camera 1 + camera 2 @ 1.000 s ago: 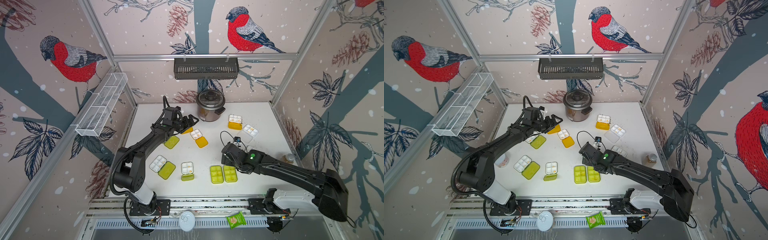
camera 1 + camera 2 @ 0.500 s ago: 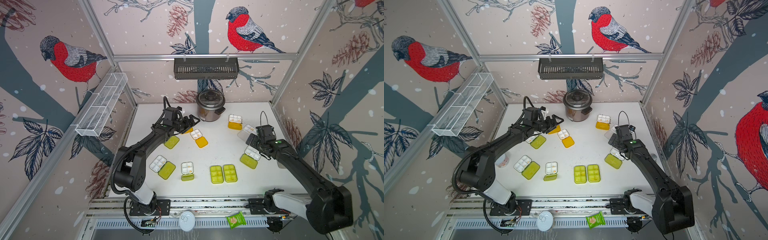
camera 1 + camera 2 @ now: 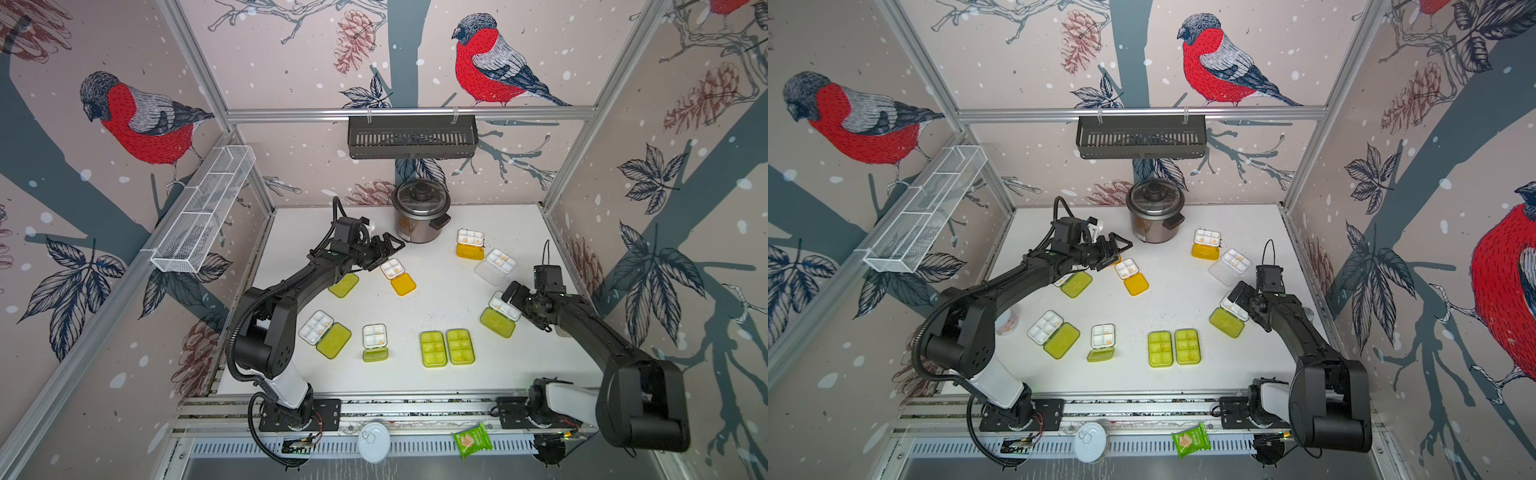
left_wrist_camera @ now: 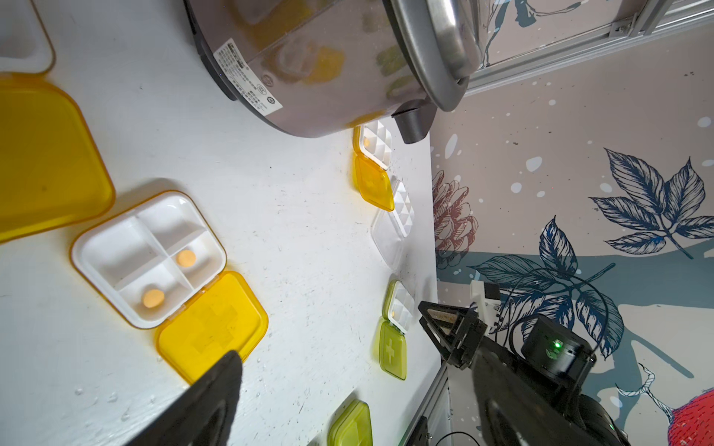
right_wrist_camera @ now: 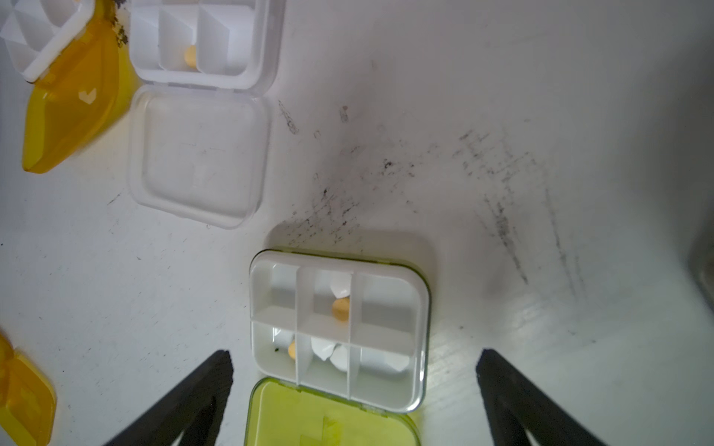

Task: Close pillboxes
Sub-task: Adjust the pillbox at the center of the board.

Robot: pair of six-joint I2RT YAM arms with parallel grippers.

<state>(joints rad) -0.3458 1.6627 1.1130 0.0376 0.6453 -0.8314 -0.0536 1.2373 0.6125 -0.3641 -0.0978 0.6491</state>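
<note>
R claw (image 5: pixel 353 352) spread wide, empty, hovers over the open green-lid box (image 5: pixel 340 328) near the table's (image 3: pixel 440 299) right edge. L claw (image 3: pixel 386 251), also wide and empty, hangs by an orange box (image 3: pixel 397 276) near the cooker (image 3: pixel 420 216). To close well: catch the green lid (image 5: pixel 328 417), fold over hinge, press flat. Clear box (image 3: pixel 494 266) nearby, wall close on right; bare room toward centre.
</note>
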